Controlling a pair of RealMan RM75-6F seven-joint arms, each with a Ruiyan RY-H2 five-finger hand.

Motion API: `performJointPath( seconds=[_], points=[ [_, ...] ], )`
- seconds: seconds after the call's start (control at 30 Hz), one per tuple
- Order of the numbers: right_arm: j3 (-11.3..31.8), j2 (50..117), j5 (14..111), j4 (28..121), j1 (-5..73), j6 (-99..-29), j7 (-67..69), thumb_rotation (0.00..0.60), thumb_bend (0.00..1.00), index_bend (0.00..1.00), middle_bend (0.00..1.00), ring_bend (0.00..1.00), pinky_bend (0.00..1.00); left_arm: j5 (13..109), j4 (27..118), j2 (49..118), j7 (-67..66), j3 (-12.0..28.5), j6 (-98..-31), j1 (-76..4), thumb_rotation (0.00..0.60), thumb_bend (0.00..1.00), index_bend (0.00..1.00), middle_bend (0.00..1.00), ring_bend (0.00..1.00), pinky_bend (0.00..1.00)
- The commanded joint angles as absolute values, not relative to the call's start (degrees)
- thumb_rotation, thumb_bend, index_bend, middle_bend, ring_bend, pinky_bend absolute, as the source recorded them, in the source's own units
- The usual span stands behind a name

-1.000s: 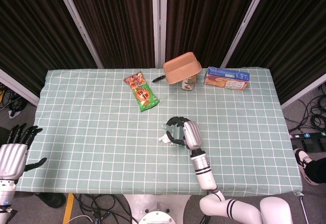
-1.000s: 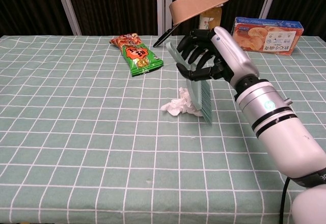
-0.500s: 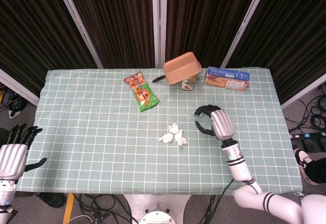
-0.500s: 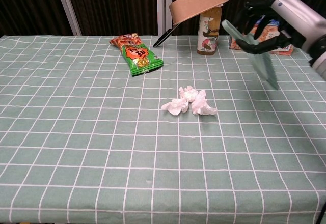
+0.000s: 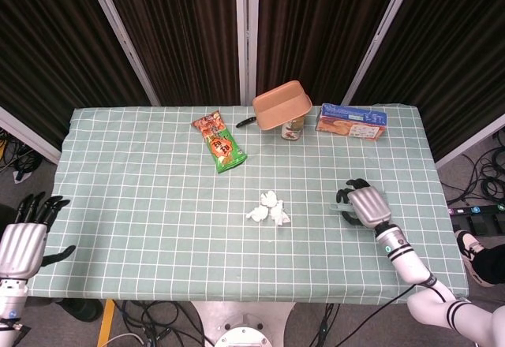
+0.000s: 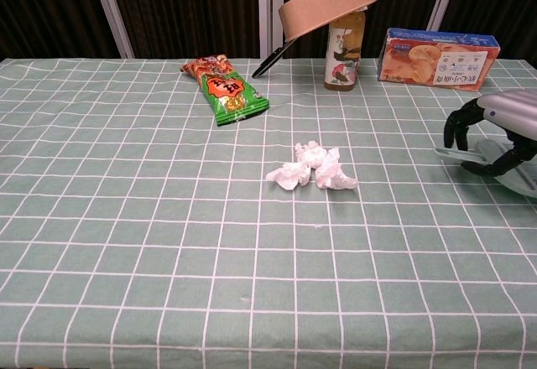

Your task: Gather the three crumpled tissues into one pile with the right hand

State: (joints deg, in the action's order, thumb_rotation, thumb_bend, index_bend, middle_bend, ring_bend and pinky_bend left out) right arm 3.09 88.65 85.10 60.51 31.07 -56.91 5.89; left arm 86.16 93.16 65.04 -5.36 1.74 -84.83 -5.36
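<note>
Three crumpled white tissues (image 5: 268, 207) (image 6: 312, 168) lie touching one another in one small heap near the middle of the green checked table (image 5: 142, 205). My right hand (image 5: 364, 205) (image 6: 495, 130) is low over the table's right side, well to the right of the heap, fingers curled around a pale green flat tool (image 6: 495, 172). My left hand (image 5: 24, 236) hangs off the table's front left corner, fingers spread and holding nothing; the chest view does not show it.
At the back stand a green snack bag (image 5: 220, 143) (image 6: 223, 88), a brown bowl (image 5: 282, 104) tilted on a bottle (image 6: 344, 46), a black handle (image 5: 247, 121) and a cookie box (image 5: 352, 121) (image 6: 436, 57).
My right hand has drawn away from the tissues to the right and come down near the table, still holding the green tool. The tissues lie uncovered in a heap. The left hand stayed.
</note>
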Motion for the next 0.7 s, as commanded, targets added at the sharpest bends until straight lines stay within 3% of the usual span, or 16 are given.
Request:
performJointPath(
  seconds=[0.03, 0.17, 0.47, 0.7],
  points=[
    [3.33, 87.12, 83.38, 63.72, 30.81, -55.97, 4.06, 0.600, 0.28, 0.11, 0.24, 0.01, 0.09, 85.98, 93.27, 64.98, -5.33, 1.68, -84.62, -5.36, 0.600, 0.07, 0.18, 0.14, 0.05, 0.07],
    [3.98, 83.06, 83.58, 70.14, 28.38, -61.56, 3.08, 0.600, 0.23, 0.04, 0.17, 0.00, 0.08, 85.64, 92.88, 65.29, -4.97, 1.61, -83.98, -5.52, 0.600, 0.07, 0.18, 0.14, 0.05, 0.07],
    [3.81, 69.40, 86.81, 82.89, 18.32, -79.57, 8.46, 0.600, 0.27, 0.04, 0.16, 0.00, 0.08, 85.11, 90.78, 66.71, -4.41, 1.68, -83.10, -5.88, 0.600, 0.07, 0.18, 0.14, 0.05, 0.07],
    [2.08, 64.73, 88.97, 89.07, 10.87, -89.96, 8.12, 0.600, 0.28, 0.03, 0.14, 0.00, 0.05, 85.86, 88.13, 69.48, -5.81, 2.50, -85.72, -5.57, 0.600, 0.07, 0.18, 0.14, 0.05, 0.07]
  ],
)
